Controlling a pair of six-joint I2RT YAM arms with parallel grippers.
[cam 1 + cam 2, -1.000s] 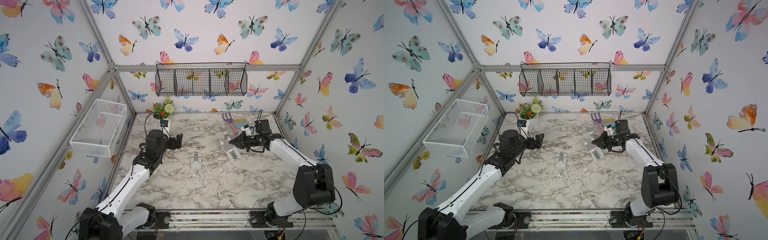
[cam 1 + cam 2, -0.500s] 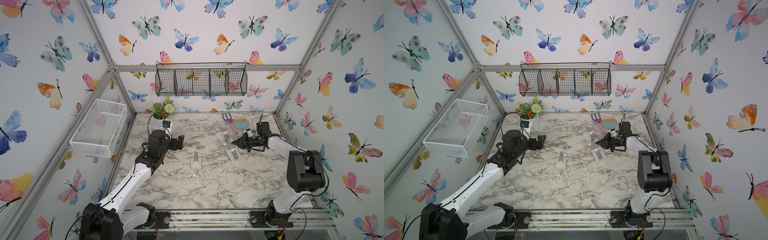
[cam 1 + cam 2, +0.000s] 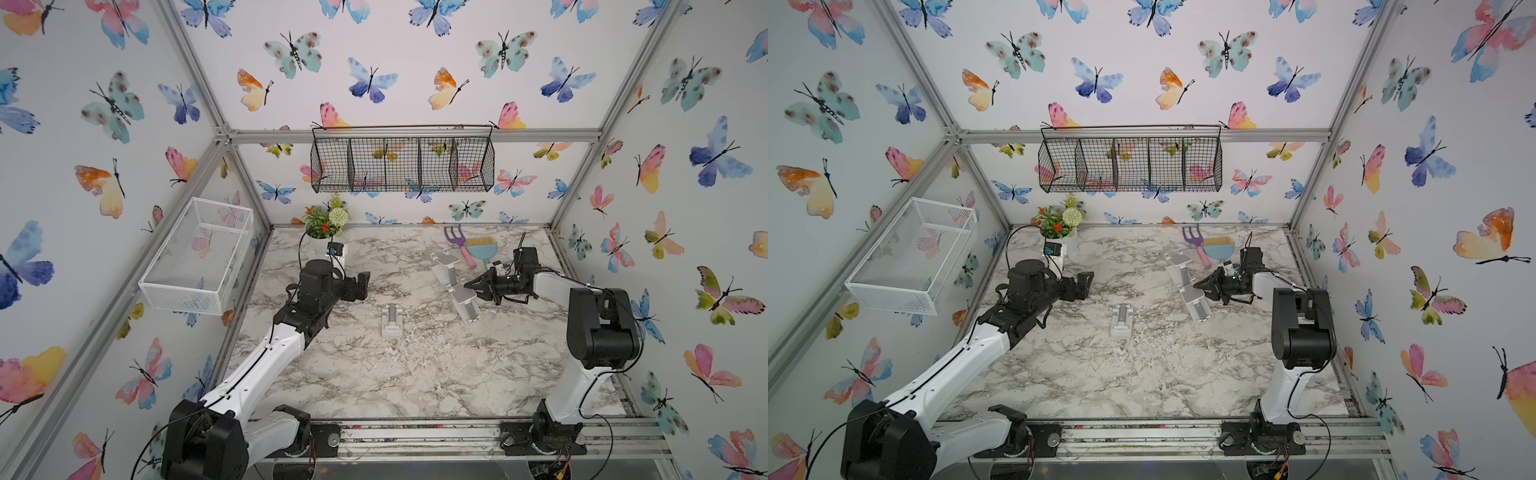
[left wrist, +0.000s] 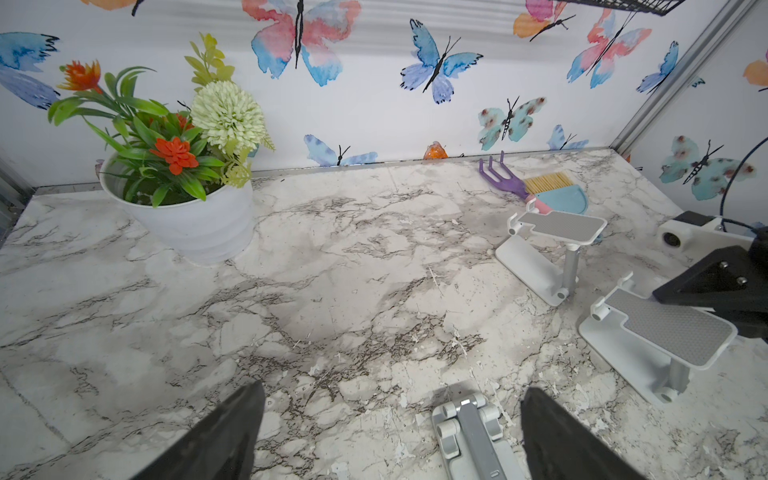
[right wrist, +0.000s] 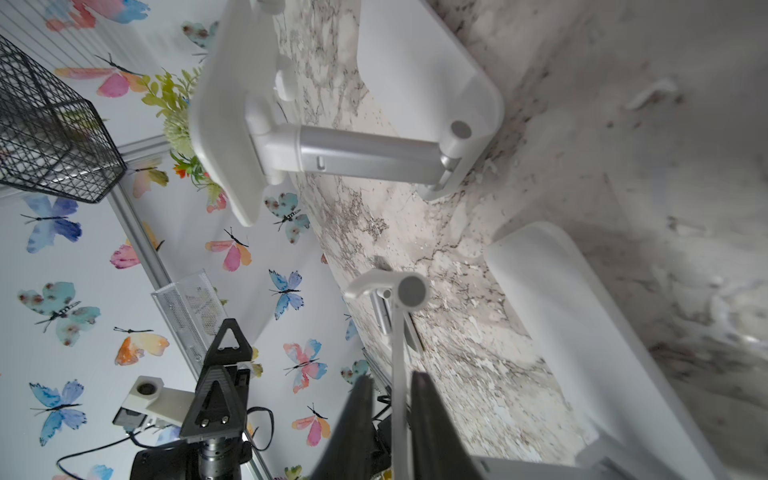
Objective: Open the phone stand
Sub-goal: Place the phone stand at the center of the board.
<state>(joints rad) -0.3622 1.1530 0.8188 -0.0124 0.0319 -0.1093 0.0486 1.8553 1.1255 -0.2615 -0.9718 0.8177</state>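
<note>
A folded grey-white phone stand (image 3: 392,320) (image 3: 1122,320) lies flat mid-table. In the left wrist view its hinge end (image 4: 469,432) shows between my fingers. My left gripper (image 3: 363,284) (image 3: 1086,282) (image 4: 390,415) hovers open, to the left of it and behind it. Two unfolded stands rise at the right: a far one (image 3: 444,266) (image 5: 353,153) and a near one (image 3: 465,299) (image 4: 665,332). My right gripper (image 3: 471,286) (image 3: 1204,286) (image 5: 392,378) straddles the near stand's raised plate (image 5: 397,332). Its jaws are slightly apart, with a gap at one finger.
A white flower pot (image 3: 322,232) stands at the back left. A purple rake (image 3: 453,237) and a blue brush (image 3: 482,251) lie at the back right. A white mesh basket (image 3: 199,257) hangs on the left wall and a black wire basket (image 3: 401,164) on the back wall.
My right gripper's jaws have parted a little from the near stand's plate. The right arm has lowered its gripper. The left arm has barely moved.
</note>
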